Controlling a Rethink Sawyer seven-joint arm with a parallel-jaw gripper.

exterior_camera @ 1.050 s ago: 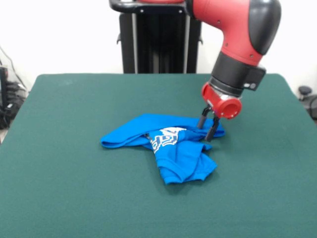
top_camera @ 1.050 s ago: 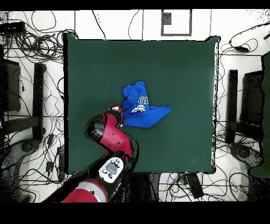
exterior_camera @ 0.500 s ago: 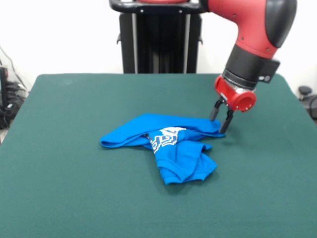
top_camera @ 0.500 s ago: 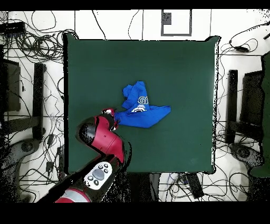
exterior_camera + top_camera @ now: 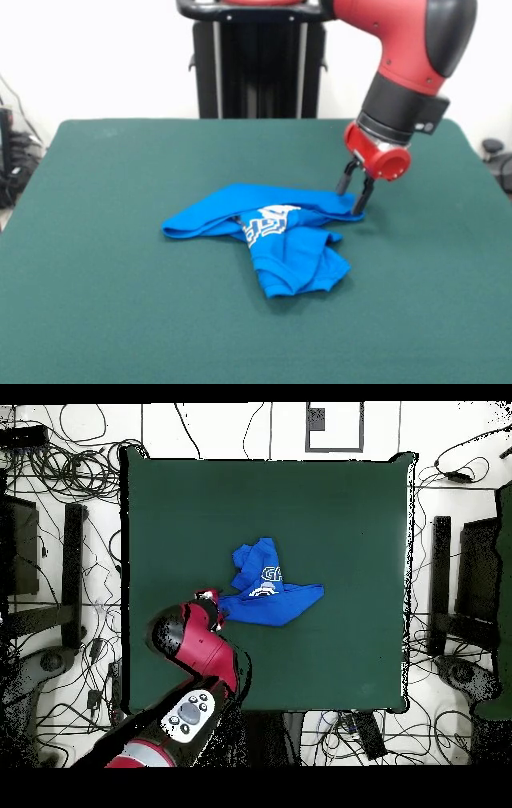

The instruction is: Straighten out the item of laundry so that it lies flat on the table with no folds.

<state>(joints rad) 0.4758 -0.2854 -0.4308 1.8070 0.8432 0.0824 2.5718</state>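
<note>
The item of laundry [image 5: 280, 240], bright blue with white lettering, lies crumpled and folded over itself near the middle of the green table [image 5: 112, 288]. My gripper [image 5: 350, 202] is at the garment's right-hand corner in the front view, low over the table and open at that corner, which is drawn out into a narrow point. In the overhead view the gripper [image 5: 213, 603] sits at the left tip of the item of laundry [image 5: 272, 599], on the table [image 5: 330, 504]. The lettering is partly hidden in a fold.
The red arm [image 5: 195, 649] reaches in over the table's near-left part in the overhead view. Cables and black stands [image 5: 70, 574] lie on the floor round the table.
The gripper moved right in the front view. In the last half second it edged back slightly. The garment stayed put.
</note>
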